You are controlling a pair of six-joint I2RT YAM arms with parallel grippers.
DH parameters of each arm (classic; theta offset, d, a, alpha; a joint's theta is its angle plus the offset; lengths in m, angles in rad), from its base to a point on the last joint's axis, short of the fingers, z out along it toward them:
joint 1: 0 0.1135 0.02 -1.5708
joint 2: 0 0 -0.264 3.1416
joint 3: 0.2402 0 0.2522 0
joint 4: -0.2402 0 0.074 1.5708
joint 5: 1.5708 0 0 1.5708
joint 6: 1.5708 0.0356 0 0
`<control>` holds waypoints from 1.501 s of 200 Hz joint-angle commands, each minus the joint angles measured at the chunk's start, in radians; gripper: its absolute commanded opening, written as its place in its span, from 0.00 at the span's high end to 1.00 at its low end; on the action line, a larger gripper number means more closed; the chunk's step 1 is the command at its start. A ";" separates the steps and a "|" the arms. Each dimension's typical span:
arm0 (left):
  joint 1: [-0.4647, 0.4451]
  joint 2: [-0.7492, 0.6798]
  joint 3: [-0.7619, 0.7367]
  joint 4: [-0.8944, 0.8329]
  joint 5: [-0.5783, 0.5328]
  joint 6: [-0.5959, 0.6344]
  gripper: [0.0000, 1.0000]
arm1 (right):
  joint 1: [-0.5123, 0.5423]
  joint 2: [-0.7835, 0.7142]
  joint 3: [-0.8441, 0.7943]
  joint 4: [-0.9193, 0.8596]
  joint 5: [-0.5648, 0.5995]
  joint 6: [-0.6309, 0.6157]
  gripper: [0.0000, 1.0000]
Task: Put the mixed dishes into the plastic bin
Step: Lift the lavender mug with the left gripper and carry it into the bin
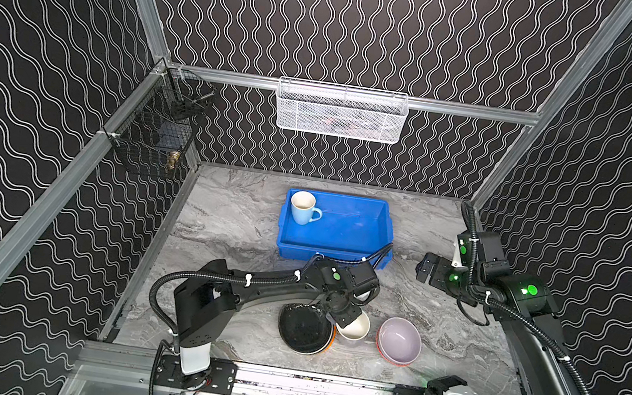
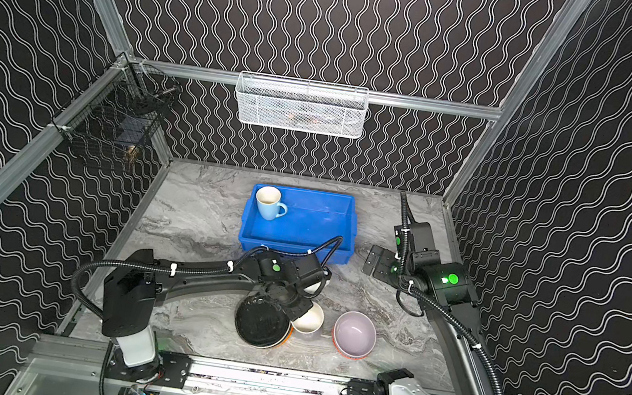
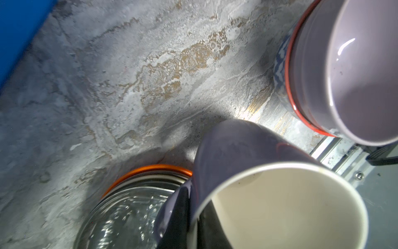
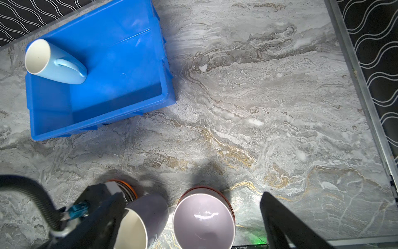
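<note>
My left gripper [image 1: 345, 319] is shut on the wall of the lavender, cream-lined mug [image 1: 355, 328] [image 3: 247, 163], one finger [image 3: 178, 220] outside by the handle and one inside. The mug is between a black plate [image 1: 304, 329] stacked on an orange plate [image 3: 150, 169] and a lavender bowl [image 1: 399, 340] nested in an orange-rimmed patterned bowl [image 3: 282, 56]. The blue plastic bin [image 1: 347, 232] [image 4: 120, 64] stands behind, with a light blue mug [image 1: 303, 208] [image 4: 53, 64] in its far left corner. My right gripper [image 1: 426, 268] hangs open, right of the bin, holding nothing.
A white mesh basket [image 1: 341, 112] hangs on the back wall and a black wire basket [image 1: 160, 130] on the left wall. The left arm's cable [image 1: 375, 255] arches over the bin's front rim. Metal rails [image 1: 300, 385] border the marble table at the front.
</note>
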 commanded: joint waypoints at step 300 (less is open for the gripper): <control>0.646 0.192 0.395 -0.116 -0.148 0.177 0.95 | 0.000 0.171 0.087 0.116 -0.032 -0.004 0.01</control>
